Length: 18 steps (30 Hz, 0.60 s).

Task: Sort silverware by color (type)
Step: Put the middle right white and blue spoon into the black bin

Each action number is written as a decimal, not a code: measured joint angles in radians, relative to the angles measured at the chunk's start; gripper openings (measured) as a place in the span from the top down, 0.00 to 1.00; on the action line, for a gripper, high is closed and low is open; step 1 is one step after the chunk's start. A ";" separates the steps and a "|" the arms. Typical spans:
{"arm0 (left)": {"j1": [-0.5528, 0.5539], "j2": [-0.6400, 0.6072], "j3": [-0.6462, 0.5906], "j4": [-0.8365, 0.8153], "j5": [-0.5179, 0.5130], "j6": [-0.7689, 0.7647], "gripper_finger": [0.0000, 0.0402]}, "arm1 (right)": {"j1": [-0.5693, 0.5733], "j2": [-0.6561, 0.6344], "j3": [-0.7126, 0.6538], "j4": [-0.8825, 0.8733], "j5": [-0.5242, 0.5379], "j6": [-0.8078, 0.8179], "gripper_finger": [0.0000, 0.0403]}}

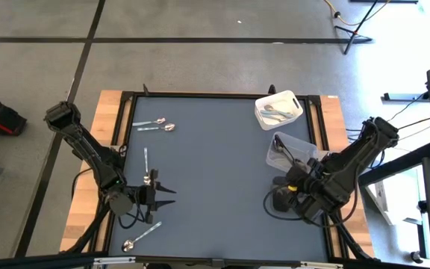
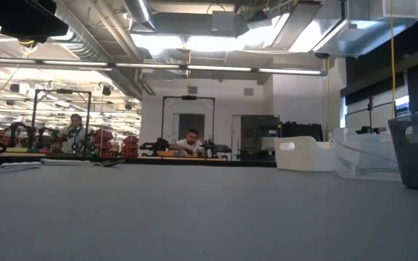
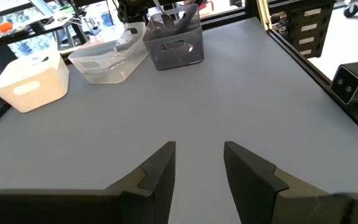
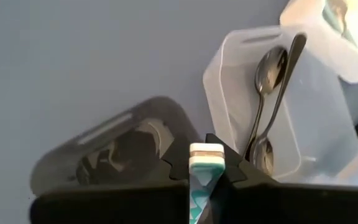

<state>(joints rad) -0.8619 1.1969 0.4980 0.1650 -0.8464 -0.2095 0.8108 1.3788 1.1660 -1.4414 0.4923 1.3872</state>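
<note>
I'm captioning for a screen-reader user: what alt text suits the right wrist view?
The right gripper, shut on a thin teal-patterned piece, hangs above a dark bin. Beside it, a clear bin holds two metal spoons.

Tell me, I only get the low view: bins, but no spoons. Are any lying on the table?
Observer: Yes. From above, four loose spoons lie on the table's left side.
Operator: Where are the arms?
Observer: The left gripper is open beside one of those spoons. The right gripper is shut above the dark bin.
Operator: Is anything sorted?
Observer: The clear bin holds two spoons.
</note>
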 joint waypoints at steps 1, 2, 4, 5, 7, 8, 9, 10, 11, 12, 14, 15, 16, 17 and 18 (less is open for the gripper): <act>0.000 0.000 0.000 0.000 0.000 0.000 0.67 | 0.000 0.000 -0.012 0.008 -0.009 0.001 0.98; 0.000 0.000 0.000 0.000 0.000 0.000 0.67 | 0.000 0.000 -0.024 0.014 -0.019 0.001 0.98; 0.000 0.000 0.000 0.000 -0.001 0.001 0.67 | 0.000 0.000 -0.046 0.036 -0.041 0.007 0.96; 0.000 0.000 0.000 0.000 -0.003 0.001 0.67 | 0.000 0.000 -0.054 0.044 -0.051 0.017 0.96; 0.000 0.000 0.000 0.000 -0.004 0.001 0.67 | 0.000 0.000 -0.073 0.054 -0.075 0.026 0.96; 0.000 0.000 0.000 0.000 -0.004 0.001 0.67 | 0.000 0.000 -0.085 0.063 -0.093 0.029 0.97; 0.000 0.000 0.000 0.000 -0.004 0.001 0.67 | 0.000 0.000 -0.097 0.078 -0.109 0.037 0.97; 0.000 0.000 0.000 0.000 -0.004 0.001 0.67 | 0.000 0.000 -0.111 0.094 -0.131 0.045 0.98; 0.000 0.000 0.000 0.000 -0.002 0.000 0.67 | 0.000 0.000 -0.124 0.112 -0.153 0.049 0.98; 0.000 0.000 0.000 0.000 0.001 0.000 0.67 | 0.000 0.000 -0.137 0.129 -0.172 0.050 0.97; 0.000 0.000 0.000 0.000 0.004 0.000 0.67 | 0.000 0.000 -0.162 0.168 -0.190 0.061 0.96; 0.000 0.000 0.000 0.000 0.004 0.000 0.67 | 0.000 0.000 -0.172 0.186 -0.191 0.071 0.94; 0.000 0.000 0.000 0.000 0.005 0.000 0.67 | 0.000 0.000 -0.182 0.198 -0.191 0.075 0.93; 0.000 0.000 0.000 0.000 0.005 0.000 0.67 | 0.000 0.000 -0.189 0.202 -0.191 0.081 0.92; 0.000 0.000 0.000 0.000 0.005 0.000 0.67 | 0.000 0.000 -0.197 0.202 -0.190 0.091 0.90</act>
<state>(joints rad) -0.8619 1.1969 0.4980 0.1650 -0.8413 -0.2096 0.8106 1.3788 0.9695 -1.2391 0.3028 1.4779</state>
